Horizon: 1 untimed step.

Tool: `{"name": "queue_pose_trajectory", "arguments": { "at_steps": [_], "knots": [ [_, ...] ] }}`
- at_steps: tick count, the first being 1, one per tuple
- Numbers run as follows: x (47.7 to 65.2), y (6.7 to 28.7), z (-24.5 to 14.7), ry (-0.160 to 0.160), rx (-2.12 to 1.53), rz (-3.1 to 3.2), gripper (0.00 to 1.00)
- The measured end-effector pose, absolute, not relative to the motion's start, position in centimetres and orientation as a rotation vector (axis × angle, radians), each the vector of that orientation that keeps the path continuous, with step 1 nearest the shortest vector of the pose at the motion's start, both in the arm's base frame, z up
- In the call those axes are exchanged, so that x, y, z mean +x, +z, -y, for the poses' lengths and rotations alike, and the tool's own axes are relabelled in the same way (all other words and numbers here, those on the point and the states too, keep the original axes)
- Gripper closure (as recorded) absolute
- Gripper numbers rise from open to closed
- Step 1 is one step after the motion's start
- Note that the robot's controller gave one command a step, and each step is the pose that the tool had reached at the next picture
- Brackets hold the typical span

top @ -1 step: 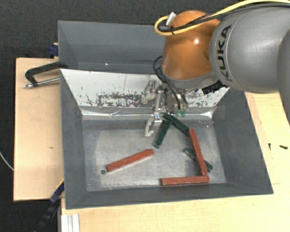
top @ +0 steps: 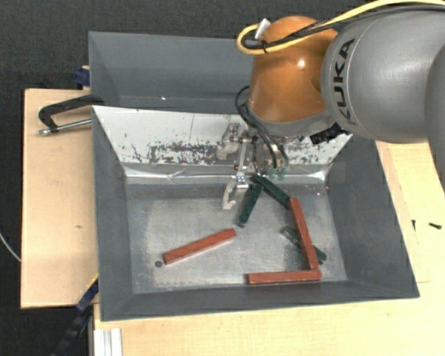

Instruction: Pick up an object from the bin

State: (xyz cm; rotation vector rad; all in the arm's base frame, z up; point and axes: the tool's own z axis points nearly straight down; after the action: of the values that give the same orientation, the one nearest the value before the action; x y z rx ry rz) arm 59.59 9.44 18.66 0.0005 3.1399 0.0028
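My gripper (top: 236, 188) hangs below the orange wrist cover over the back middle of the bin floor. A dark green bar (top: 248, 205) slants down and to the left right against the gripper's lower end; whether it is gripped or only lies beside it I cannot tell. A second dark green bar (top: 277, 191) runs off to the right from the same spot. Two red-brown sticks meeting in an L lie just right of these, one along the front wall.
A red-brown stick (top: 199, 247) lies aslant on the floor at the front left, with a small dark bit (top: 158, 264) off its left end. Another dark green piece (top: 294, 236) pokes out beside the L of sticks. The arm covers the bin's back right.
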Motion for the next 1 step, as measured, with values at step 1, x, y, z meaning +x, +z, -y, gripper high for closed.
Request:
{"name": "queue_pose_trajectory", "arguments": {
  "at_steps": [1],
  "knots": [
    [58.1,15.85,-10.29,0.002,-0.11,-3.131,0.0]
  ]
}}
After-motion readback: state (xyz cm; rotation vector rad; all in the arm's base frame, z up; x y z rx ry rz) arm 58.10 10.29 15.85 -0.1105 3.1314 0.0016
